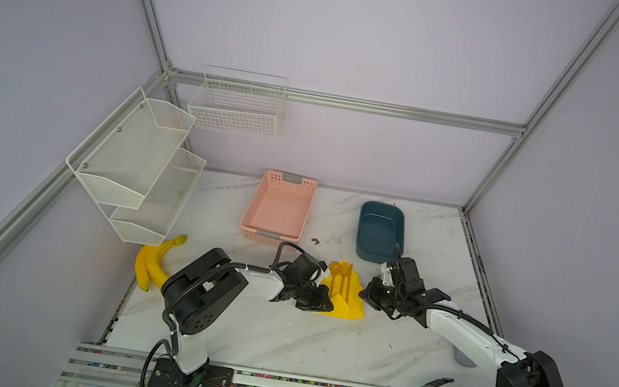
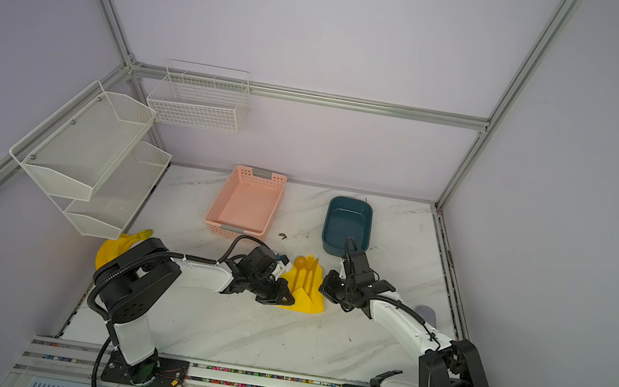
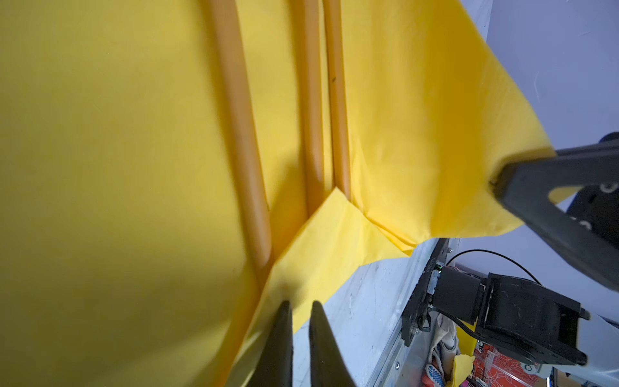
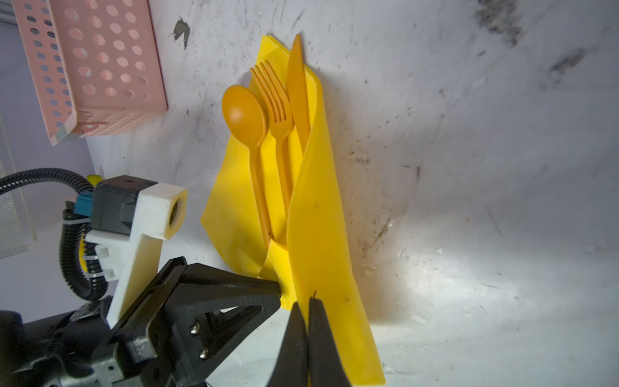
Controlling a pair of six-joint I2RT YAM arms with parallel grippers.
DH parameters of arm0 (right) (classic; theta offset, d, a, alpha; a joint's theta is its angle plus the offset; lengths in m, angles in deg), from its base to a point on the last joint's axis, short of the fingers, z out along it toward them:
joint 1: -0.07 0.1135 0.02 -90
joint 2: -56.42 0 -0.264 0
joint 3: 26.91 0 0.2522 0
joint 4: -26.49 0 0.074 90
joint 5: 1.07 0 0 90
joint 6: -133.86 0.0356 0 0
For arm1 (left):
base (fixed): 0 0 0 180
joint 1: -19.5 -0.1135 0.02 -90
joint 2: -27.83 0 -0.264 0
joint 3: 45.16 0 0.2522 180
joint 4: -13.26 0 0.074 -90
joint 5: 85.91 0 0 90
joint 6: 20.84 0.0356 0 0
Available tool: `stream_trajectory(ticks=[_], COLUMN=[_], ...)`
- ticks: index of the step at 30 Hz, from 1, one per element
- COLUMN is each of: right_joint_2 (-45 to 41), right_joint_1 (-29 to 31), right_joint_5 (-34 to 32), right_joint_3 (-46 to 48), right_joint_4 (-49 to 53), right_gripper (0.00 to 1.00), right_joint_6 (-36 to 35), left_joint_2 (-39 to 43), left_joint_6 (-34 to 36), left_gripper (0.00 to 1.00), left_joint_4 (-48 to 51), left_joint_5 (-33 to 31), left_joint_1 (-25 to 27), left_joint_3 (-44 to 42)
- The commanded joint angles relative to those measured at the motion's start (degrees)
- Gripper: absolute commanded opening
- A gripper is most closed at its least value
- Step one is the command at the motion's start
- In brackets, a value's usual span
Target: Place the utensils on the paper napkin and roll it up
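The yellow paper napkin lies mid-table between both arms. On it rest the utensils, side by side: spoon, fork and knife. Their handles run down to a folded-up near flap. My right gripper is shut on the napkin's right edge. It holds that edge raised and curled over the knife side. My left gripper sits at the flap's near-left edge, its jaws almost together. Only table and paper show through the slit between them.
A pink perforated basket and a dark blue tub stand behind the napkin. Bananas lie at the left table edge under white mesh shelves. A wire basket hangs on the back wall. A grey object lies by the right arm.
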Motion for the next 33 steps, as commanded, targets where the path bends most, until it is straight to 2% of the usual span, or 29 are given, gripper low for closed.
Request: stream_trajectory(ticks=[1, 16, 33], right_joint_2=[1.21, 3.73, 9.42], right_joint_1=[1.91, 5.16, 7.54], right_joint_5=[-0.85, 0.93, 3.24], right_joint_3=[-1.7, -0.71, 0.36], right_joint_4=[-1.48, -10.02, -18.53], right_gripper=[0.04, 0.05, 0.07], right_joint_6=[2.6, 10.42, 14.62], left_joint_2=[-0.66, -0.65, -0.67], left_joint_6=[0.84, 1.1, 1.37], left_gripper=[0.13, 0.13, 0.13], left_joint_4=[-1.35, -0.98, 0.01], left_joint_5=[0.88, 1.19, 1.01], left_joint_1=[-0.27, -0.25, -0.29], left_joint_3=[4.03, 3.94, 4.29])
